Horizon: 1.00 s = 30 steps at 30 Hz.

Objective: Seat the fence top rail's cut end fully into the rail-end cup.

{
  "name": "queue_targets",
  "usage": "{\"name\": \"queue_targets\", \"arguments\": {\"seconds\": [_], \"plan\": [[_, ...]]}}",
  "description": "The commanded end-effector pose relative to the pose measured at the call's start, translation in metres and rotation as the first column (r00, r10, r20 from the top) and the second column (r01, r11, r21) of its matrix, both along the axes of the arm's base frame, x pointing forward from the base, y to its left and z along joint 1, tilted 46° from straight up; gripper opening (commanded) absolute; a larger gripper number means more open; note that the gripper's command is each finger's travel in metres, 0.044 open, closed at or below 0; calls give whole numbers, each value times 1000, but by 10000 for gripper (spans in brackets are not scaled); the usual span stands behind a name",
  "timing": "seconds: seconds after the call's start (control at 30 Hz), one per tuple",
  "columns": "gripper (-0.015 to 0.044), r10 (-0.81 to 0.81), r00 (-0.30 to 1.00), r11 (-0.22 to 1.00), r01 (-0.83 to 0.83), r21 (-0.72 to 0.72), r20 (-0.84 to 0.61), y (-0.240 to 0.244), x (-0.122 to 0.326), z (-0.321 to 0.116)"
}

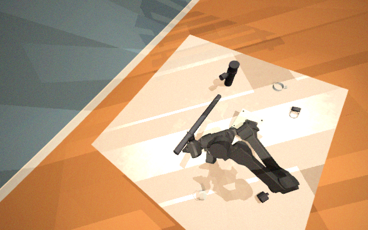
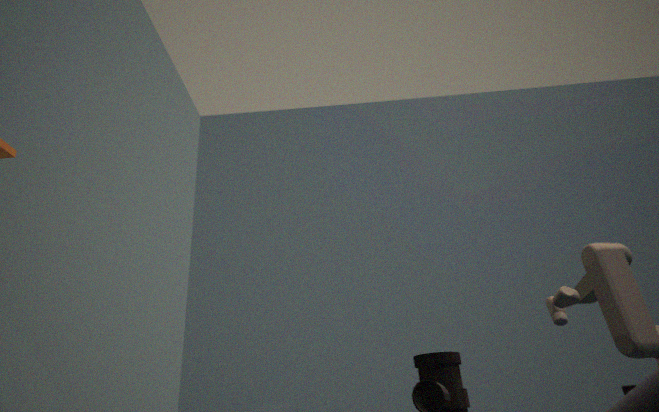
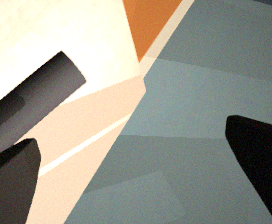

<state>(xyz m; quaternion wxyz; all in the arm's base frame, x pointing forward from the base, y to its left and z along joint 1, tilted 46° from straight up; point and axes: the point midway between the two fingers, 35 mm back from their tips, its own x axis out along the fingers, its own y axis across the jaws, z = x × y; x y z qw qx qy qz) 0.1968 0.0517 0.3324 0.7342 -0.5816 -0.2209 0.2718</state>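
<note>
The dark top rail runs diagonally through the loop cap. Its far end stands apart from the rail-end cup, with a visible gap. The cup hangs high on the side of the black big post, near its cap. My gripper is open, with nothing between its fingers. In the top view it is near the rail's lower-left end; the near finger overlaps the rail in the wrist view, and contact cannot be told. The loop cap's support is mostly hidden.
A silver ring and a small clamp lie at the right of the pale mat. A black fitting and a clear ring-like piece lie toward the front. The folded arm spans the middle.
</note>
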Motion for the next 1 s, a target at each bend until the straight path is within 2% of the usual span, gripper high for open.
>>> {"name": "queue_targets", "arguments": {"seconds": [0.0, 0.1, 0.3, 0.43, 0.53, 0.63, 0.73, 0.83, 0.97], "plan": [[426, -4, 1000, 1000, 4, 4, -6, -1, 1, 0], [440, -58, 994, 996, 64, 66, -93, -16, 14, -8], [440, -181, 898, 923, 297, 247, -402, -69, 50, -41], [440, -174, 721, 779, 518, 354, -671, -115, 70, -80], [440, -103, 550, 625, 684, 376, -829, -148, 75, -115], [440, 19, 372, 449, 826, 340, -928, -178, 73, -152], [440, 182, 206, 269, 930, 250, -961, -202, 63, -189], [440, 368, 69, 102, 988, 114, -927, -220, 48, -225], [440, 609, -48, -60, 993, -107, -792, -233, 23, -267]]}}
